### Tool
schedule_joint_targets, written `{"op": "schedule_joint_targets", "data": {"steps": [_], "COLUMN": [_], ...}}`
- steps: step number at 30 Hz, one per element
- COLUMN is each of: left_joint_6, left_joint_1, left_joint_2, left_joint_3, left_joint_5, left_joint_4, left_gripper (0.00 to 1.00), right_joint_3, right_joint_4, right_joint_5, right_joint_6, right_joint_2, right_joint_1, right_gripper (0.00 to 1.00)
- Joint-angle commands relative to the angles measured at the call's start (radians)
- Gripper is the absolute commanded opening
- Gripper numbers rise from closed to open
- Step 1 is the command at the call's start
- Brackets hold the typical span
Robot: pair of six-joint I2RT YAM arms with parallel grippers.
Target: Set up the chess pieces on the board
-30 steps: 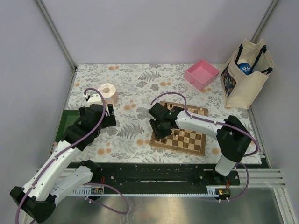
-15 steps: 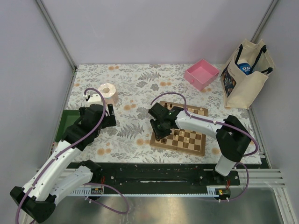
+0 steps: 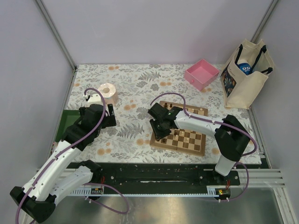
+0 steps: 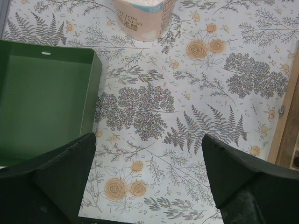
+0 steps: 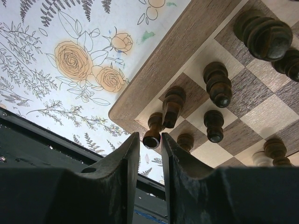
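Observation:
The chessboard (image 3: pixel 177 148) lies right of centre. My right gripper (image 3: pixel 159 133) hangs over its near-left corner. In the right wrist view the fingers (image 5: pixel 148 138) stand narrow around the top of a dark rook-like piece (image 5: pixel 153 136), which stands on the corner square of the board (image 5: pixel 154 79). A dark knight (image 5: pixel 172 106) stands right beside it, and several more dark pieces (image 5: pixel 217 84) fill the squares behind. My left gripper (image 4: pixel 149 182) is wide open and empty above the flowered cloth, left of the board (image 4: pixel 287 116).
A toilet roll (image 3: pixel 108 93) stands at the back left, also in the left wrist view (image 4: pixel 144 16). A green tray (image 4: pixel 42 93) lies at the left edge. A pink tray (image 3: pixel 202 73) and a tote bag (image 3: pixel 245 74) sit at the back right.
The right gripper has closed slightly over the board's corner. The left arm has not moved.

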Motion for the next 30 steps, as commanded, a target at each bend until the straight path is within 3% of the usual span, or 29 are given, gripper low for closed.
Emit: {"op": "schedule_joint_targets", "data": {"steps": [1, 13, 18, 30], "left_joint_6": [0.004, 0.004, 0.004, 0.001], "left_joint_1": [0.005, 0.004, 0.004, 0.006], "left_joint_2": [-0.004, -0.005, -0.004, -0.011], "left_joint_3": [-0.003, -0.003, -0.003, -0.006], "left_joint_5": [0.017, 0.016, 0.017, 0.005], "left_joint_4": [0.015, 0.016, 0.015, 0.013], "left_gripper": [0.99, 0.99, 0.99, 0.99], "right_joint_3": [0.028, 0.034, 0.033, 0.066], "right_joint_4": [0.017, 0.019, 0.016, -0.05], "right_joint_5": [0.001, -0.007, -0.005, 0.083], "right_joint_6": [0.008, 0.002, 0.0, -0.025], "right_joint_2": [-0.002, -0.002, -0.013, -0.162], "right_joint_1": [0.013, 0.013, 0.013, 0.012], "right_gripper": [0.34, 0.33, 0.38, 0.42]}}
